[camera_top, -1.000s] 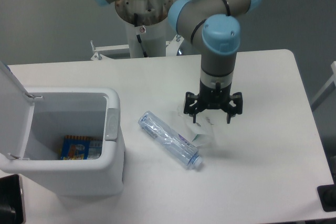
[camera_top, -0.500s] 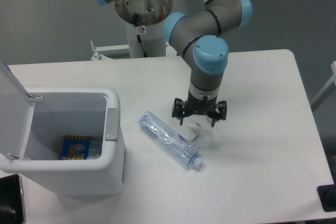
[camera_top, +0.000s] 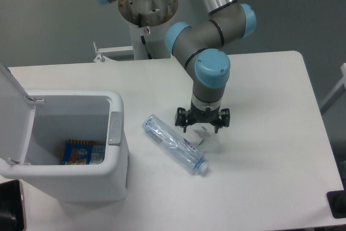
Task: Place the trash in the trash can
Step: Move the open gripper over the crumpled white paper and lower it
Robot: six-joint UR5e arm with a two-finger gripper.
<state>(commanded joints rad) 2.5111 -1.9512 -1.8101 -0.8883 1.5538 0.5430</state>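
Trash, a crushed bottle [camera_top: 174, 143] and white carton [camera_top: 208, 138], lay mid-table beside the open-lidded trash can [camera_top: 115, 160], gripper [camera_top: 202, 128] spread apart over the carton.

The bin [camera_top: 70, 150] sits at the table's [camera_top: 270, 177] left (lid open); the bottle [camera_top: 174, 143] lies right of it, the carton [camera_top: 208, 138] just beyond.

- bottle [camera_top: 174, 143]: clear plastic, crinkled, glossy; bluish label
- carton [camera_top: 208, 138]: white, matt, paper-like
- trash can [camera_top: 102, 179]: white plastic, smooth, semi-gloss; grey latch tab [camera_top: 114, 128] at 3 o'clock rim
- table [camera_top: 270, 112]: white, smooth, matt
- gripper [camera_top: 203, 124]: black, matt; arm w/ grey metal-look tubes, blue plastic caps
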